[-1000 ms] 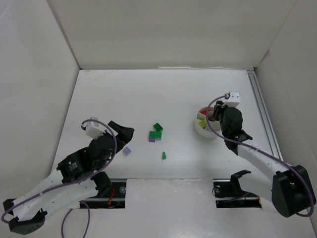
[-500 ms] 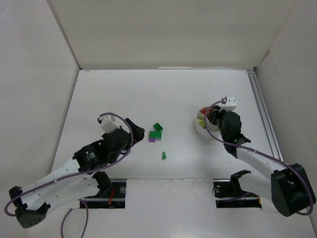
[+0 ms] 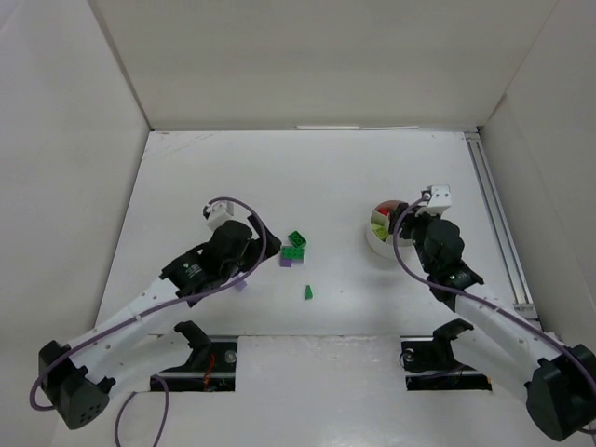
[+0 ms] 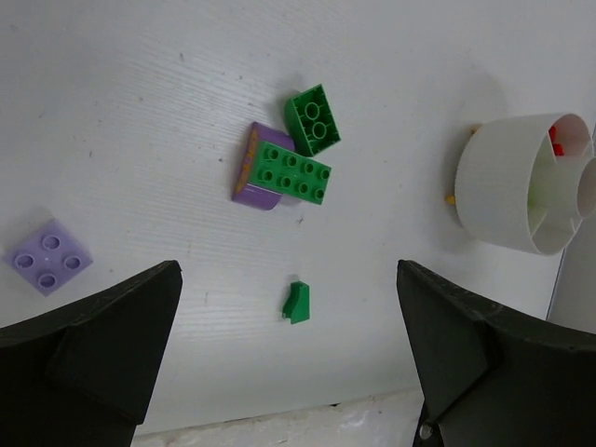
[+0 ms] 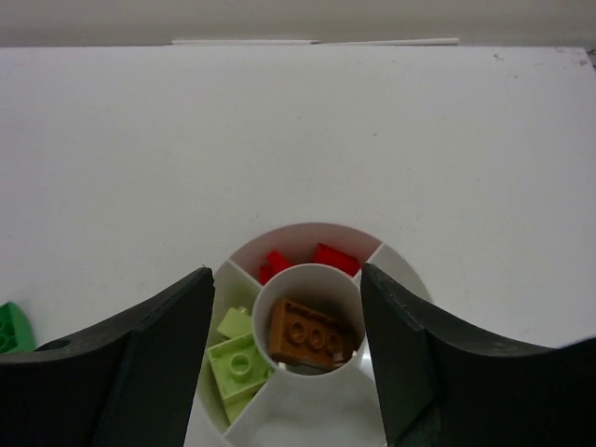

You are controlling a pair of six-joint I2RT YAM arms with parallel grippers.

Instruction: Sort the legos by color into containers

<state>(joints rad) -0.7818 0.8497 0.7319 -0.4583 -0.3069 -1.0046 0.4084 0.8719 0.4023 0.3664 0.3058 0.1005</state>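
A green square brick [image 4: 313, 119], a green long brick [image 4: 293, 172] lying on a purple brick [image 4: 251, 184], a small green slope brick [image 4: 297, 302] and a flat lilac brick [image 4: 48, 256] lie on the table. My left gripper [image 4: 289, 372] is open and empty above the table, just left of the green cluster [image 3: 294, 247]. My right gripper [image 5: 298, 372] is open and empty, hovering over the round white dish [image 5: 303, 226]. The dish's centre cup holds an orange-brown brick [image 5: 312, 332]. Its wedges hold red bricks [image 5: 331, 256] and lime bricks [image 5: 237, 363].
The dish [image 3: 380, 244] stands right of centre on the white table. White walls enclose the table on three sides. A metal rail [image 3: 494, 223] runs along the right edge. The arm bases sit at the near edge.
My left arm has swung right and forward, from beside the lilac brick to next to the green cluster. My right gripper has shifted slightly over the dish.
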